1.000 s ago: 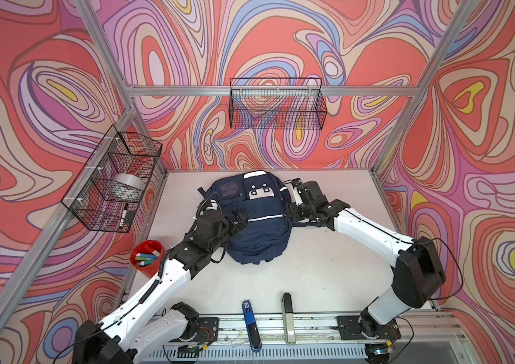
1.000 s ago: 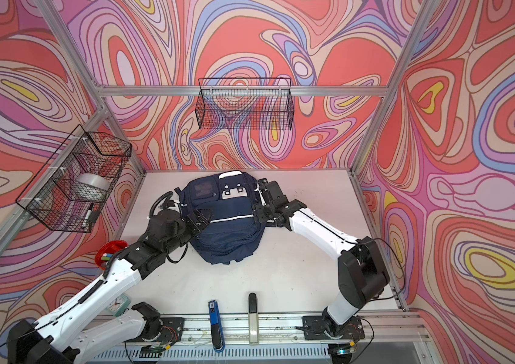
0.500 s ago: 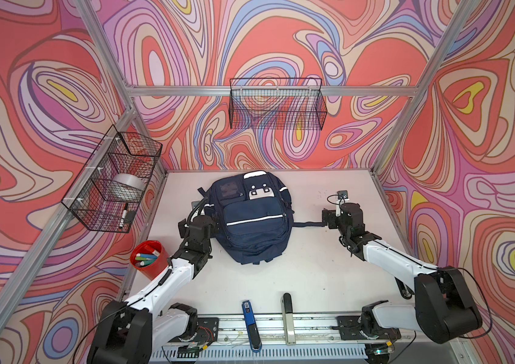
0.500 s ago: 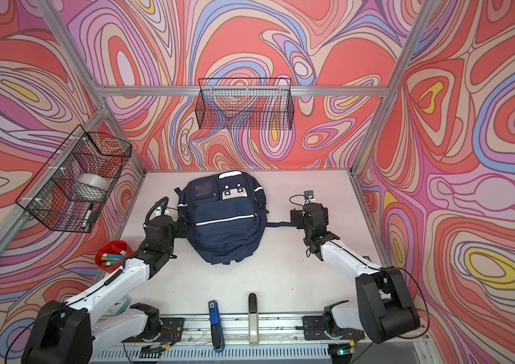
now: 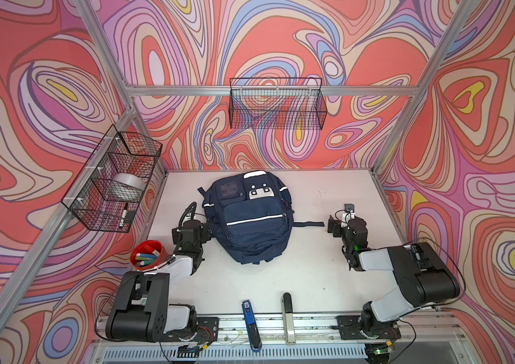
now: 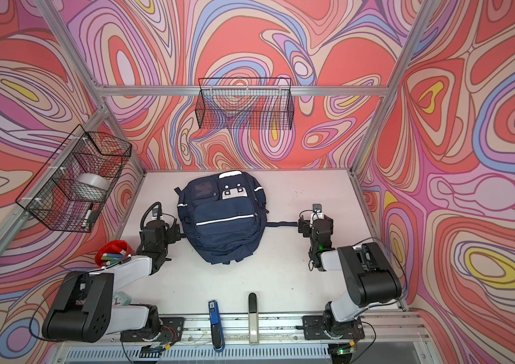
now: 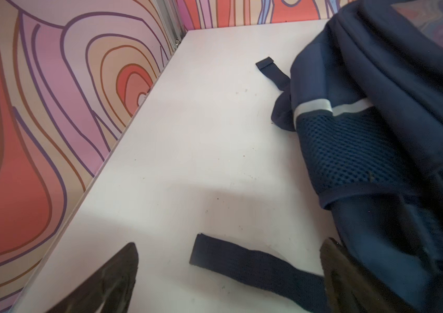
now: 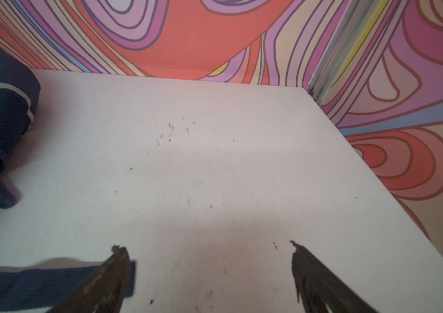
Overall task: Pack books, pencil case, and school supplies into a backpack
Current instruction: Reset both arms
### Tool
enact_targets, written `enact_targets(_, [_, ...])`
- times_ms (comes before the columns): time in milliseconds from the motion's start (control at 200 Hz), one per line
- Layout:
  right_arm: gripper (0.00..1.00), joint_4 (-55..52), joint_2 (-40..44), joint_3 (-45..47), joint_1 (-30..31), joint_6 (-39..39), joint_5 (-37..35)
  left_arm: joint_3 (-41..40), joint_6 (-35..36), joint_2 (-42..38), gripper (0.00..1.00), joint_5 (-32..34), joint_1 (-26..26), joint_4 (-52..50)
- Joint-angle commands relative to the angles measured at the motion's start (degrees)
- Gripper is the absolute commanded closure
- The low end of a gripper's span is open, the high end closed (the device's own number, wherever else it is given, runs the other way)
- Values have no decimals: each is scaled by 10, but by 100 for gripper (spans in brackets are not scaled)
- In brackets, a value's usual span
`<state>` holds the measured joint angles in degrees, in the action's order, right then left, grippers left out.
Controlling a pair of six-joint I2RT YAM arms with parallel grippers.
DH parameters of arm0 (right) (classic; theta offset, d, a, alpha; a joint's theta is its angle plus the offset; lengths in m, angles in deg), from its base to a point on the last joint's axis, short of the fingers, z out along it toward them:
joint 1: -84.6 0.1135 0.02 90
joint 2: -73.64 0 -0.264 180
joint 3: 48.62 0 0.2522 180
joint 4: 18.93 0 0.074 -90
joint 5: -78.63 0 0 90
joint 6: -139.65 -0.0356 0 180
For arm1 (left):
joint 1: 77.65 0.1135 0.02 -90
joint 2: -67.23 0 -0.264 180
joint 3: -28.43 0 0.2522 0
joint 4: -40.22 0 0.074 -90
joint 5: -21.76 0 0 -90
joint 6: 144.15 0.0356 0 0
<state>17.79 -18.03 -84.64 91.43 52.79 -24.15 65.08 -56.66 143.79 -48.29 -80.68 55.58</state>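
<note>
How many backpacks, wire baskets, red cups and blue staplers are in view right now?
backpack: 1
wire baskets: 2
red cup: 1
blue stapler: 1
Total: 5

Swirly pink-red walls (image 5: pixel 265 47), white tabletop (image 5: pixel 328 268), aluminium frame (image 5: pixel 187 90)

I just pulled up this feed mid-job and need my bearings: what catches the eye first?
The navy backpack lies mid-table, front pockets up, between the two arms. The left gripper and right gripper flank it, both open and empty. A red cup of markers stands beside the left arm.
</note>
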Motion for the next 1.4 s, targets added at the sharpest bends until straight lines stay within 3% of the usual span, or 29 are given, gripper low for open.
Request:
enact_targets(0, [4,87,-23,-4,-8,-1,18,-22,-5,3,0,-51,17,117])
enact_targets(140, [2,163,-74,6,-26,-13,18,-46,0,56,0,-148,29,225])
enact_targets(260, [1,82,-69,-31,-32,-34,8,-67,10,126,0,-175,29,337])
enact_targets(346, [2,72,-69,-35,-40,-43,3,-30,7,100,0,-172,29,224])
enact_targets(471, [2,68,-66,-35,-39,-44,1,-8,11,109,0,-180,29,191])
enact_targets(731, [2,64,-70,-39,-39,-44,2,-11,8,114,0,-177,29,205])
enact_targets(821, [2,38,-66,-49,-63,-59,49,-13,9,117,0,-177,29,216])
enact_targets(1112, [2,48,-64,-44,-63,-47,64,-14,8,115,0,-177,30,215])
enact_targets(1167, [2,18,-39,-48,-63,-44,65,-14,8,115,0,-177,29,215])
enact_targets(1237, [2,-42,34,-46,-62,-21,127,-14,8,116,0,-177,29,216])
enact_targets(1312, [2,-16,67,-19,-60,-15,138,-14,8,116,0,-177,30,216])
enact_targets(1397, [2,31,37,-8,-60,-24,115,-14,8,116,0,-176,29,215])
